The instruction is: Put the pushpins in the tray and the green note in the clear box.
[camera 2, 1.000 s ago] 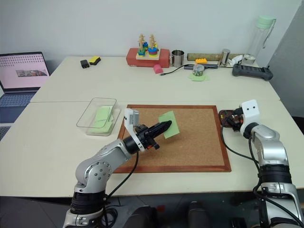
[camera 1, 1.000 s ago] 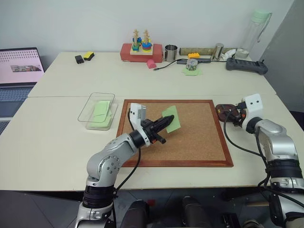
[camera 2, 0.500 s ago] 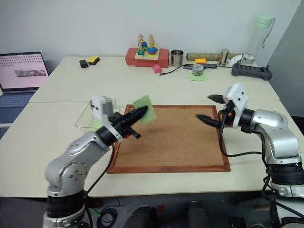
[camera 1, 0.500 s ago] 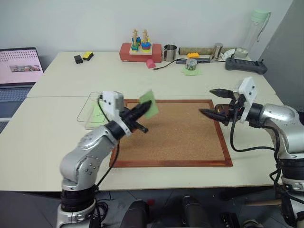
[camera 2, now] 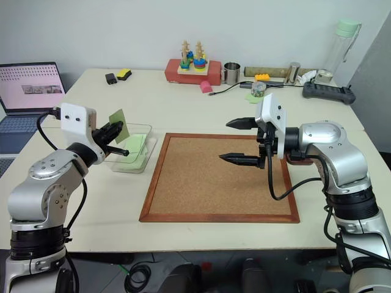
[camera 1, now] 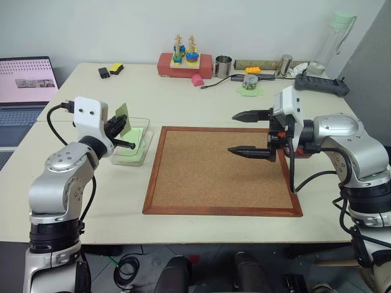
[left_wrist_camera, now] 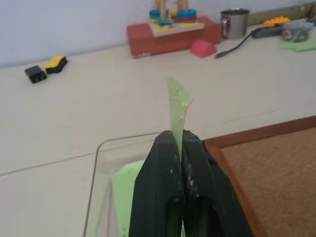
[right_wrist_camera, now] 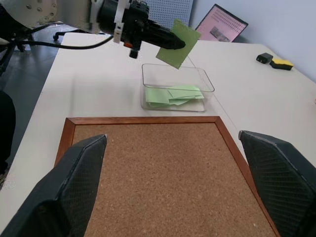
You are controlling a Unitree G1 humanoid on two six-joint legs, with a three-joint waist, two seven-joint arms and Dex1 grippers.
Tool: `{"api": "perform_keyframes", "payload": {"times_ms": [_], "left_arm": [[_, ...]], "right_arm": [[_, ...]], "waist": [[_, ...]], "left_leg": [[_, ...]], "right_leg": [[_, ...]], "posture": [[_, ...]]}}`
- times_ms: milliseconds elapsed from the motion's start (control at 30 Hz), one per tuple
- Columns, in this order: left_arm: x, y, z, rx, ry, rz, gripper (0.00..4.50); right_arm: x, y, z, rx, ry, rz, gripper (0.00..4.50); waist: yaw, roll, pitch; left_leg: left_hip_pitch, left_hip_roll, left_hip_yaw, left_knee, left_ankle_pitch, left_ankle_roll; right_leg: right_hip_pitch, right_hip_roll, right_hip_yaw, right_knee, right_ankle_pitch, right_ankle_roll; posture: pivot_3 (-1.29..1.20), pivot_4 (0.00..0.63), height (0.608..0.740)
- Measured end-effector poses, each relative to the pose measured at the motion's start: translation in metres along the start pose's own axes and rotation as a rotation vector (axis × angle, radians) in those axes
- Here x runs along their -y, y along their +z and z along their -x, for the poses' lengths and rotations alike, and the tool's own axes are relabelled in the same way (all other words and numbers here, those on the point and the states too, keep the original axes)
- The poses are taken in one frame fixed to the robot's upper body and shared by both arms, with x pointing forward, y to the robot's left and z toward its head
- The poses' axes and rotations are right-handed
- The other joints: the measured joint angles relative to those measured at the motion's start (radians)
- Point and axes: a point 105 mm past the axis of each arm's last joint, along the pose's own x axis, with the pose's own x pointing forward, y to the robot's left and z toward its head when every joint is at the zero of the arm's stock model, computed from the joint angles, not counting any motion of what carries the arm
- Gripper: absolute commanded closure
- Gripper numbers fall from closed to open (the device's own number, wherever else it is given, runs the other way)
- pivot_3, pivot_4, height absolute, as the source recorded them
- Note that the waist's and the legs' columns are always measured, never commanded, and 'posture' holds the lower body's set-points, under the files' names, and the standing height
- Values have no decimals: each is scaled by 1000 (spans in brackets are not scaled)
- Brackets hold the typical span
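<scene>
Now that your left gripper [camera 1: 120,126] has swung off the cork board [camera 1: 223,171], it stays clamped on the green note [camera 1: 122,116], holding it over the clear box [camera 1: 140,151]; just let go. Your right gripper [camera 1: 252,133], jaws now spread wide, has left the tray.

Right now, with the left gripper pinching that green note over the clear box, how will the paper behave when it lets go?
The green note stands thin and edge-on above the shut left gripper, so it is probably very light and flexible. Released, it may flutter rather than drop straight. The clear box sits below with slips already lying flat inside, so it likely settles flat.
</scene>
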Motion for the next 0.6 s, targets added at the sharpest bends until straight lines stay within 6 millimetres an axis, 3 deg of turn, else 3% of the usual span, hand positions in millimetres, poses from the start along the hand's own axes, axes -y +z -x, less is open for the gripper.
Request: {"api": "perform_keyframes", "payload": {"times_ms": [167, 200, 600], "left_arm": [[-10, -17, -9, -55, 38, -12, 3912], [-10, -18, -11, -60, 34, -19, 3617], [-1, -5, -10, -19, -27, -66, 1505]], "right_arm": [[-3, -6, 3, -24, 7, -29, 0], [-4, -8, 4, -32, 11, -37, 0], [-12, -10, 6, -45, 47, -61, 0]], "waist": [[-2, 0, 0], [-2, 0, 0], [-2, 0, 0]], "left_leg": [[0, 0, 0, 0, 0, 0], [0, 0, 0, 0, 0, 0], [0, 0, -1, 0, 0, 0]], "right_leg": [[0, 0, 0, 0, 0, 0], [0, 0, 0, 0, 0, 0], [0, 0, 1, 0, 0, 0]], "posture": [[0, 150, 740], [0, 150, 740], [0, 150, 740]]}}
